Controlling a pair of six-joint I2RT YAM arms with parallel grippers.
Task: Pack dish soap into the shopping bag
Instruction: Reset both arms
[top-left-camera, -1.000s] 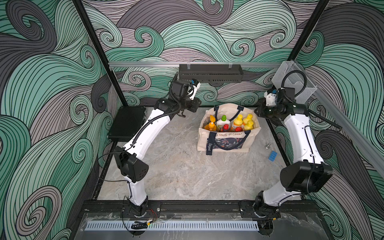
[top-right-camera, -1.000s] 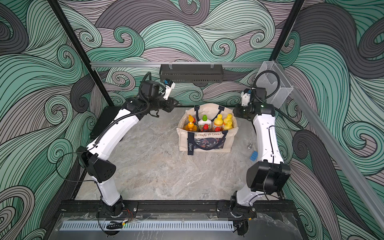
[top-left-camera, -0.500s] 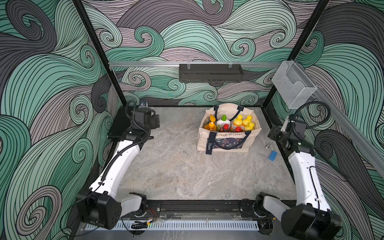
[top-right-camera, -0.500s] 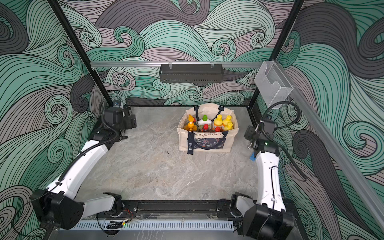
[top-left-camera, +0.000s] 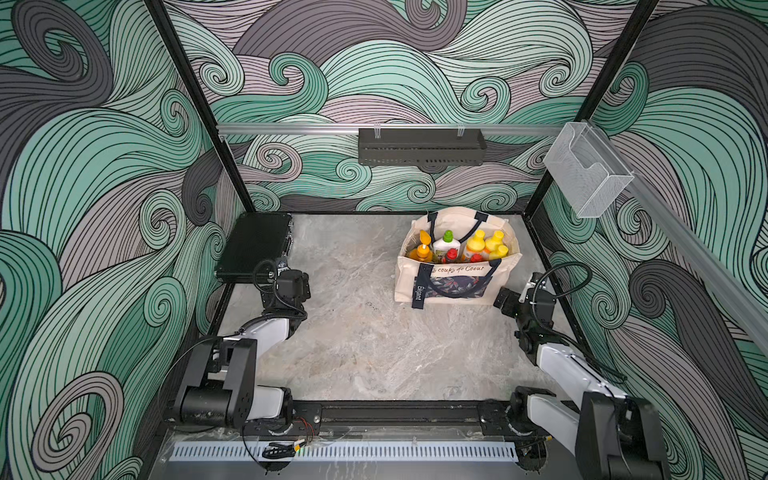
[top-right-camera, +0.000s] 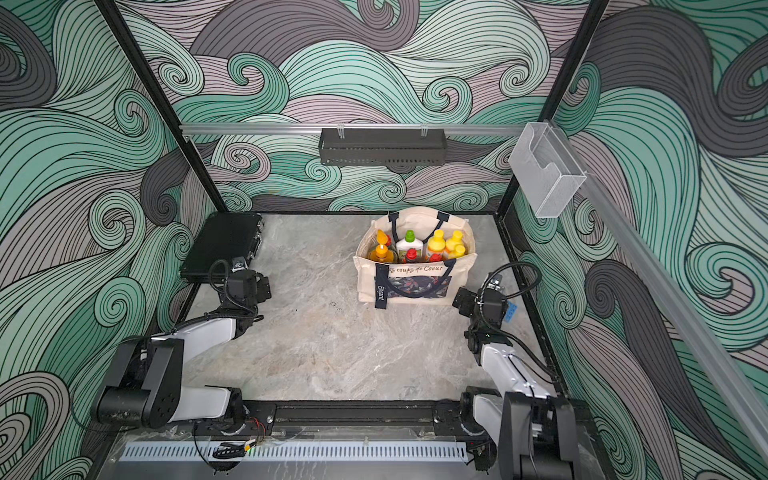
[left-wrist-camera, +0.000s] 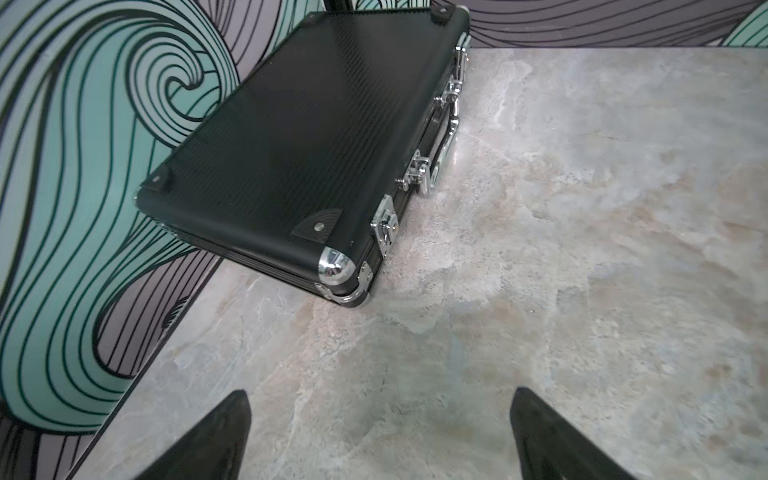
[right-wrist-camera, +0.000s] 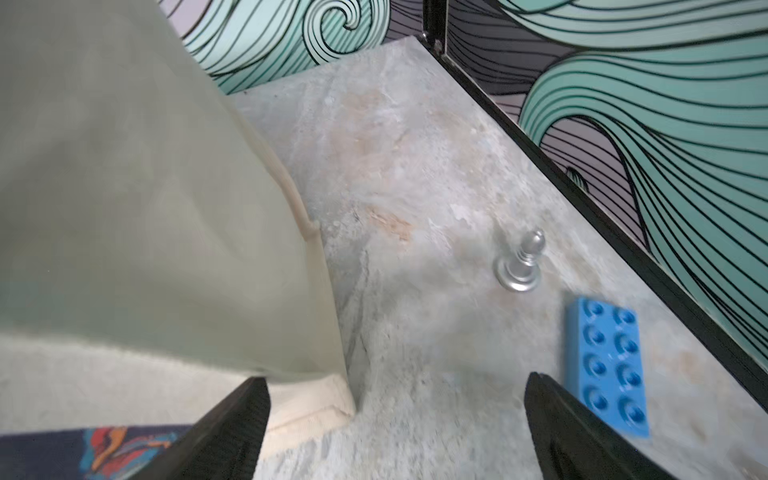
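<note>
Already inside the shopping bag (top-left-camera: 404, 283), dish soap (top-left-camera: 476, 247), near right claw (right-wrist-camera: 395, 379) (agape, empty, like left claw (left-wrist-camera: 380, 392)).

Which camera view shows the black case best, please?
The left wrist view: the black case fills much of it, close enough to show its shut lid, chrome latches and corner caps. Both top views show it small, flat in a back corner of the table. The right wrist view does not show it.
</note>
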